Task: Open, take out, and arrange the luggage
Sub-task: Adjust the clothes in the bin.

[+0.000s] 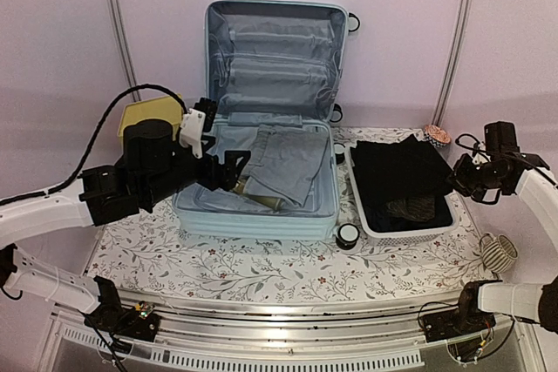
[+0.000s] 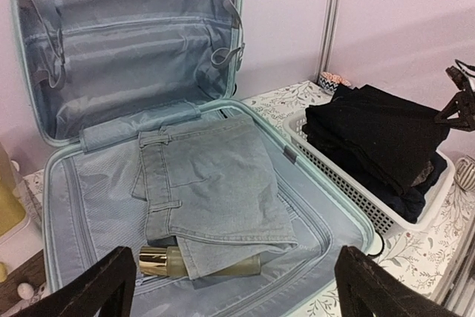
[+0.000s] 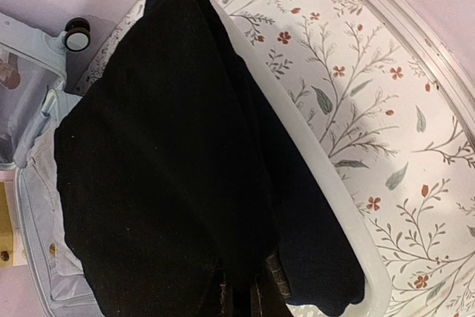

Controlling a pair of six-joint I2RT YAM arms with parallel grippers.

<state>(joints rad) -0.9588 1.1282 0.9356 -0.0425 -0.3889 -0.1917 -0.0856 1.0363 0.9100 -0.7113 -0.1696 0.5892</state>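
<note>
Floral tabletop (image 1: 261, 272): luggage (image 1: 261, 219) open; left gripper (image 1: 228, 170) spread wide over it; right gripper (image 1: 460, 179) pinched on black garment (image 1: 397, 167) in basket (image 1: 410, 234).

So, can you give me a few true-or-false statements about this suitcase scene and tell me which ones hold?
1. The suitcase lies open, its lid standing up against the wall. True.
2. The white basket is empty. False: it holds black clothes.
3. A gold-capped bottle pokes out from under the folded garment in the suitcase. True.
4. The left pincer is clamped shut. False: its fingers stand wide apart, holding nothing.
</note>
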